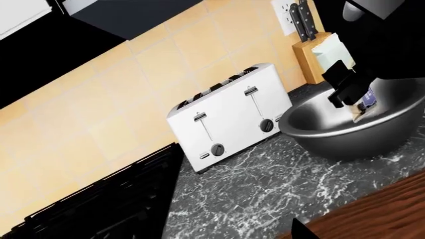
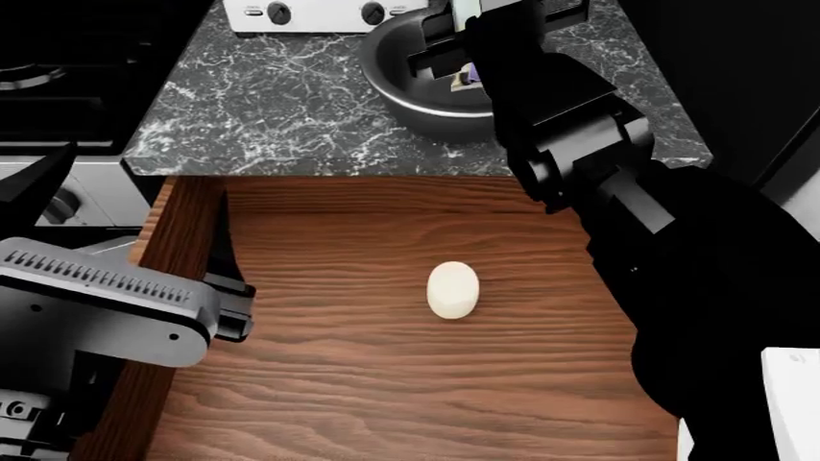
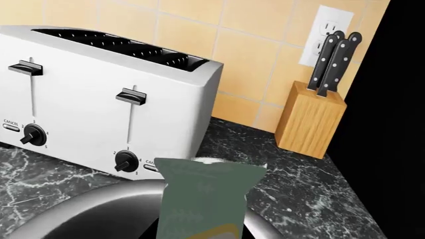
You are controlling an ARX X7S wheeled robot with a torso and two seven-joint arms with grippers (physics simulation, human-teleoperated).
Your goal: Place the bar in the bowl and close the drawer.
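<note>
My right gripper point(image 2: 448, 53) is shut on the bar point(image 3: 206, 199), a flat pale wrapper with a tan patch. It holds the bar upright over the inside of the steel bowl point(image 2: 391, 91). The left wrist view shows the same: bar point(image 1: 364, 105) hanging just above the bowl point(image 1: 352, 137), not resting in it. The wood-grain drawer point(image 2: 359, 384) stands pulled open below the counter, its handle out of view. My left gripper point(image 2: 237, 312) hovers at the drawer's left wall, open and holding nothing; one black fingertip point(image 1: 300, 230) shows in its wrist view.
A white egg point(image 2: 451, 289) lies in the middle of the drawer. A white toaster point(image 1: 229, 117) stands beside the bowl on the marble counter point(image 2: 256, 115). A knife block point(image 3: 311, 119) sits by the wall, and a black stove point(image 1: 99, 209) borders the counter.
</note>
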